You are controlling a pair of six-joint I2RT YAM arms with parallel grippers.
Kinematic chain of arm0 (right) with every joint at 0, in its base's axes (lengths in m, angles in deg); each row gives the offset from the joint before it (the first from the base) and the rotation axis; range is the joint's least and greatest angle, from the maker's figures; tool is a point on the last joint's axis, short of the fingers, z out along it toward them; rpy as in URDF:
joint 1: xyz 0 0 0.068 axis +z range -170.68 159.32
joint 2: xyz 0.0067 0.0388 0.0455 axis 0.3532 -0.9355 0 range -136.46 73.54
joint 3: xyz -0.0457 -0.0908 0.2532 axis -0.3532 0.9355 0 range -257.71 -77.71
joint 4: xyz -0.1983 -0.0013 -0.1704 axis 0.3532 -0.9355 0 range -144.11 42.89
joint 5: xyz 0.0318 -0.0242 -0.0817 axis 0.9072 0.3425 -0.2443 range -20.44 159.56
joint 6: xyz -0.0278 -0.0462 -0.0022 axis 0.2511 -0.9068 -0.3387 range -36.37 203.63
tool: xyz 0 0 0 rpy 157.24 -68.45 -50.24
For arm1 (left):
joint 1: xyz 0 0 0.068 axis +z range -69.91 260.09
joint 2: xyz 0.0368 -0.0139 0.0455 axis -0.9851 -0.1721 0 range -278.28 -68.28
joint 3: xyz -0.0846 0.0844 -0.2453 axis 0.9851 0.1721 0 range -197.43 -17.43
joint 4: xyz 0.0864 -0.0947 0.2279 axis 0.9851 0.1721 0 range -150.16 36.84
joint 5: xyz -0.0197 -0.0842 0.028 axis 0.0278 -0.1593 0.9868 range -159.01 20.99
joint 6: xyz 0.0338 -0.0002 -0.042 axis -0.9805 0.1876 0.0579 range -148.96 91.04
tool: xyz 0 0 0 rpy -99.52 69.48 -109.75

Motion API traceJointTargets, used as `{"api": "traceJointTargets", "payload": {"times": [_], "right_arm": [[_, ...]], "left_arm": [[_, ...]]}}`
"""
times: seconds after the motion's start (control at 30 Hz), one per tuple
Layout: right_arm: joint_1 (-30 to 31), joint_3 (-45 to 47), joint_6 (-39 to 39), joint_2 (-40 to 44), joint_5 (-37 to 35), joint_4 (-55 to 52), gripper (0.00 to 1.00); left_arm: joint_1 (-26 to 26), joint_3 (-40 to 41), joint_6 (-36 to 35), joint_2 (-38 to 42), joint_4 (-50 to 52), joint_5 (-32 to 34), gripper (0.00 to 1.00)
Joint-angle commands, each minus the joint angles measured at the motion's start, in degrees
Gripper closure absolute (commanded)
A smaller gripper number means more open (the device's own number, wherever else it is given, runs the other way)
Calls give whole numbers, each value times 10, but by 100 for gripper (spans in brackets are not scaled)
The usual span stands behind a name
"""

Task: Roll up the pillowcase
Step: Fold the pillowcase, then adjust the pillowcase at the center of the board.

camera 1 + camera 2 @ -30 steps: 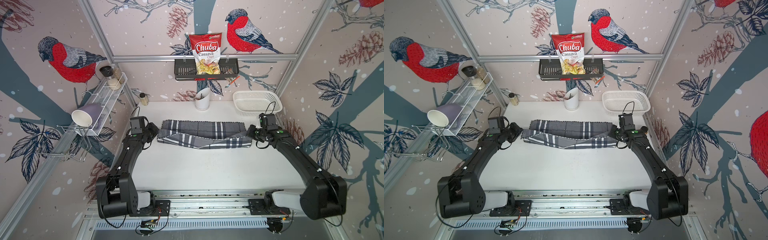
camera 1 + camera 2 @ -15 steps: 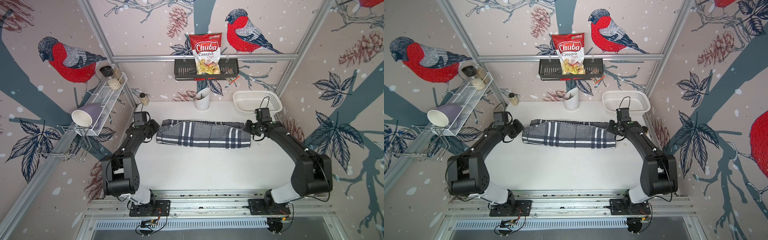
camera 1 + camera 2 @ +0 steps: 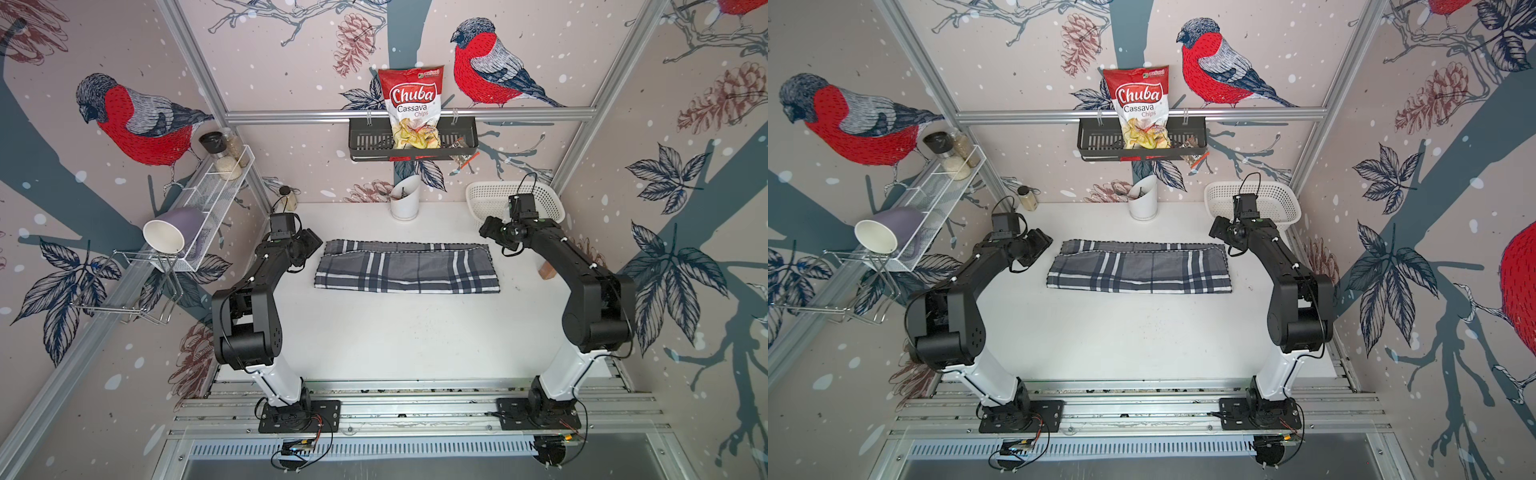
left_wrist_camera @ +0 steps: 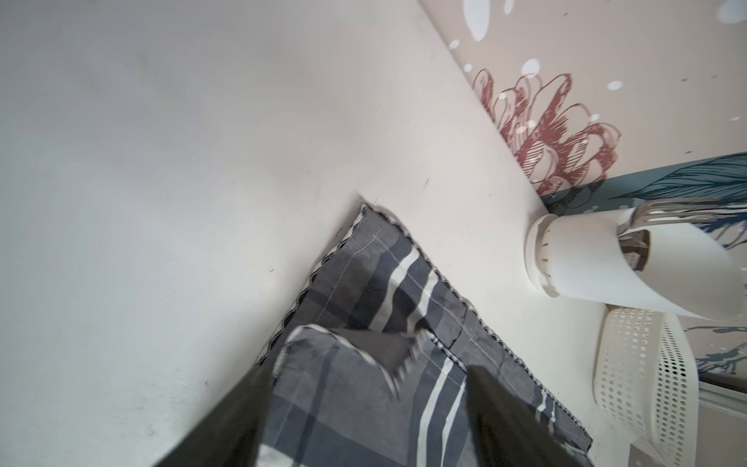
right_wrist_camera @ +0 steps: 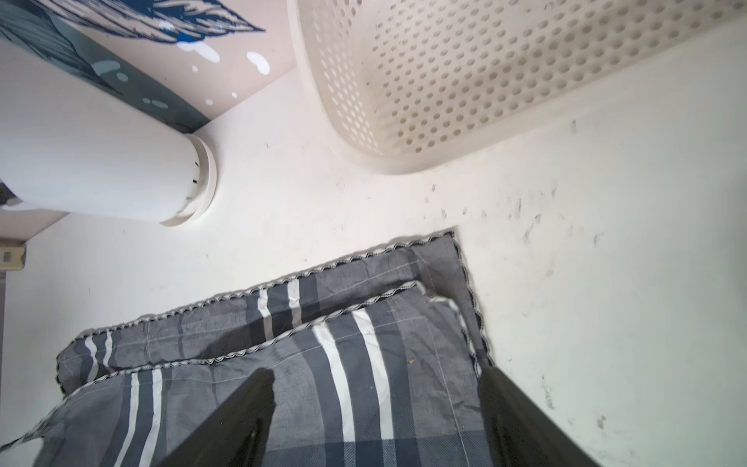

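Note:
The pillowcase (image 3: pixel 407 268) (image 3: pixel 1140 268), grey plaid with white and navy stripes, lies folded into a long flat band across the back half of the white table in both top views. A narrow strip of its lower layer shows along the far edge. My left gripper (image 3: pixel 309 245) (image 4: pixel 368 376) hovers open at the band's left end. Its dark fingers (image 4: pixel 242 404) stand apart over the cloth (image 4: pixel 380 283) without touching it. My right gripper (image 3: pixel 488 230) (image 5: pixel 376 374) hovers open over the right end, and the plaid (image 5: pixel 283 307) shows between its fingers.
A white utensil holder (image 3: pixel 405 203) stands behind the cloth at the back wall. A white perforated basket (image 3: pixel 536 195) sits in the back right corner, close behind my right wrist. A small jar (image 3: pixel 286 197) stands back left. A wire shelf with a purple cup (image 3: pixel 166 232) hangs on the left wall.
Both grippers carried the cloth's near edge toward the back, then opened and let it go. The fold now lies flat, and both grippers still hover over the ends.

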Motion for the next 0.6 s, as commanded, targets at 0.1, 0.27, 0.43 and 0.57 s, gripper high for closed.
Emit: {"api": "traceJointTargets", "payload": {"times": [0.1,0.27,0.43,0.57], "right_arm": [[59,124,-16,100,-55,22,21],[146,305,-19,202,-80,138,54],[180,315,-15,161,-37,152,77],[201,267,-4,89,-62,130,89]], "left_arm": [[-55,120,-11,153,-24,120,27],[-102,222,-42,180,-50,126,46],[-102,218,-64,110,-71,117,53],[-102,188,-71,37,-91,91,53]]}}
